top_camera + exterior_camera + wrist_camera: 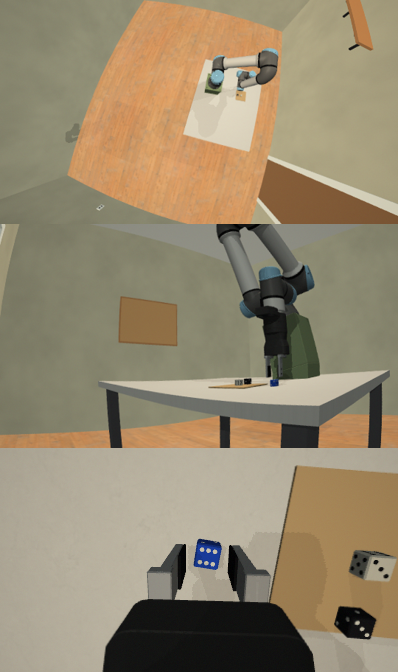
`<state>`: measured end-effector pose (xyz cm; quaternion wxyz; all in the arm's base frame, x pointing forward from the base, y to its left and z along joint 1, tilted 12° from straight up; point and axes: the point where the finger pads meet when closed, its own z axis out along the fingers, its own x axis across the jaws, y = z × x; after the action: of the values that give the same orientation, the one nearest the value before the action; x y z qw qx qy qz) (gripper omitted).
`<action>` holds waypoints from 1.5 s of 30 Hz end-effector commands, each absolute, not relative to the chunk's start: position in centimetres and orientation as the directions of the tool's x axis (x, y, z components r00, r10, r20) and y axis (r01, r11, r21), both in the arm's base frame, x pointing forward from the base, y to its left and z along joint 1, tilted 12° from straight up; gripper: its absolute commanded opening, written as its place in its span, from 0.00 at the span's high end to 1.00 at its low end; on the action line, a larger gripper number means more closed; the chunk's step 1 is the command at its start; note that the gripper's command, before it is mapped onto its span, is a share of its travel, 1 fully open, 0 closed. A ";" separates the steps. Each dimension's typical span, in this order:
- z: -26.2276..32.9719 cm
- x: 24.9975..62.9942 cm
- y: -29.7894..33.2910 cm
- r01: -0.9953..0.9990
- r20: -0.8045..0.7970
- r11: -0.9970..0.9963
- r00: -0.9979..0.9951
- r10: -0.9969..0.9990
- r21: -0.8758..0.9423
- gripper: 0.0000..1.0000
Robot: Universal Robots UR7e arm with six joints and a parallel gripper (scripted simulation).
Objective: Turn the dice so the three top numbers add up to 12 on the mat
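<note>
Gripper (204,568) open, fingers either side of blue die (207,554), gaps on both sides, nothing touching. Die sits on bare table (75,523), just off the mat (325,513) edge. White die (372,565) and black die (355,622) well to the right, out of the fingers' way.

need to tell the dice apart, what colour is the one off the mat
Blue with white pips, clearest in the wrist view: the die lies on the table between the open fingers.
</note>
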<state>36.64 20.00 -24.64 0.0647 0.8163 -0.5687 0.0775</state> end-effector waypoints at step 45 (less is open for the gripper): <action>-27.1 36.8 19.5 -0.938 0.200 -0.345 0.341 -0.919 0.016 0.30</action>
<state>36.75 19.56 -26.88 0.0648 0.8163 -0.5687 0.0774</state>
